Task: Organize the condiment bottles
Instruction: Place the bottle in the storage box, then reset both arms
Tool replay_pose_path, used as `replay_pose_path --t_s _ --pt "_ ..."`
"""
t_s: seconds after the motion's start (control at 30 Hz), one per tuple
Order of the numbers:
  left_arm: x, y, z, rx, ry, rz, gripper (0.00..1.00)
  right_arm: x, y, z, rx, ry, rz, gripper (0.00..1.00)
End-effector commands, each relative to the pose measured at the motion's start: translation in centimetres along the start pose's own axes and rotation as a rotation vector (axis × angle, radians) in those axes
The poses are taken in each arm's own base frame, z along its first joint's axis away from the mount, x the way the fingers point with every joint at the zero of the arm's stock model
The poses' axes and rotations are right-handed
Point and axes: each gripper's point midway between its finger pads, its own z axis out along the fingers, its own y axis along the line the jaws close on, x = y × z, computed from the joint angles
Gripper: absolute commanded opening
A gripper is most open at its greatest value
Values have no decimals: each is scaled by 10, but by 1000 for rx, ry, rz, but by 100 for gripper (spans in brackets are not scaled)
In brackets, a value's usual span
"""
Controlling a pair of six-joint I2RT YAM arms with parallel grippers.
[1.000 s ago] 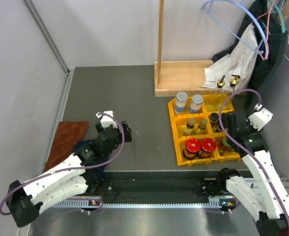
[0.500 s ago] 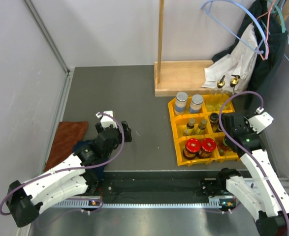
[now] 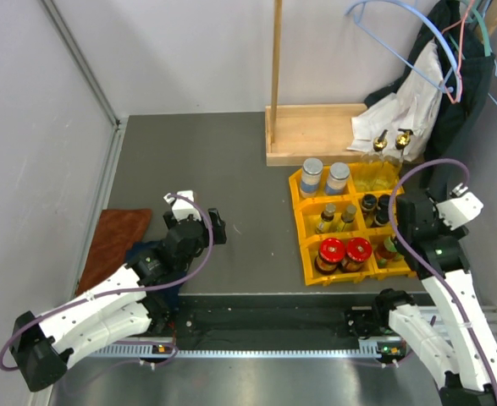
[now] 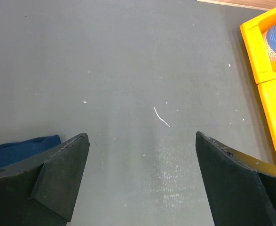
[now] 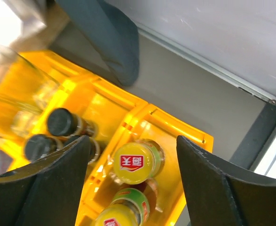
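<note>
Two yellow-lidded bottles (image 5: 133, 162), lower one cropped.

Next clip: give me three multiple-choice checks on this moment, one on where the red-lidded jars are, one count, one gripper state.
1. Where do the red-lidded jars stand relative to the bin?
A. in its near-left compartment
B. in its far-right compartment
C. outside it

2. How many silver-lidded jars are there?
A. one
B. two
C. four

3. The left gripper is:
A. shut on a bottle
B. shut, empty
C. open, empty

Answers:
1 A: the top view shows both red lids in the bin's corner nearest the arm bases, on its left side.
2 B: two silver lids sit side by side in the far-left compartment.
3 C: its wrist view shows it spread wide with nothing in it.
</note>
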Motion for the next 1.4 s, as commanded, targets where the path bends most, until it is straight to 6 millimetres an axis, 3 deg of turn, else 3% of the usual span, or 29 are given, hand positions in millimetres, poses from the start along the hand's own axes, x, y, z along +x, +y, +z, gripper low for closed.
replay_pose_path --t_s 0.0,0.13,0.23,0.37,0.4,0.73,0.87,0.97,1.37 --pt "-23 -9 -2 13 -52 -33 99 -35 3 -16 -49 -55 65 77" --pt "-26 -7 -3 -2 -54 -36 99 -45 10 -24 -113 -59 47 99" --pt "-32 -4 -5 -25 -66 -44 99 -51 27 -32 -222 -54 1 99" --pt "-38 0 -7 -64 -66 -53 99 -56 72 -51 -475 -32 -71 99" --pt "-38 1 -8 -70 -64 -53 99 -49 86 -59 -563 8 -103 99" --pt "-26 5 -7 -134 31 -34 99 -37 145 -110 -950 133 -153 99" --pt "-21 9 -8 -168 65 -35 99 -22 156 -125 -1030 176 -219 99" --pt "-23 10 -11 -169 67 -45 99 -17 156 -125 -1018 175 -238 99" --pt "-28 23 -23 -172 13 -67 99 -19 149 -124 -1001 162 -244 99"
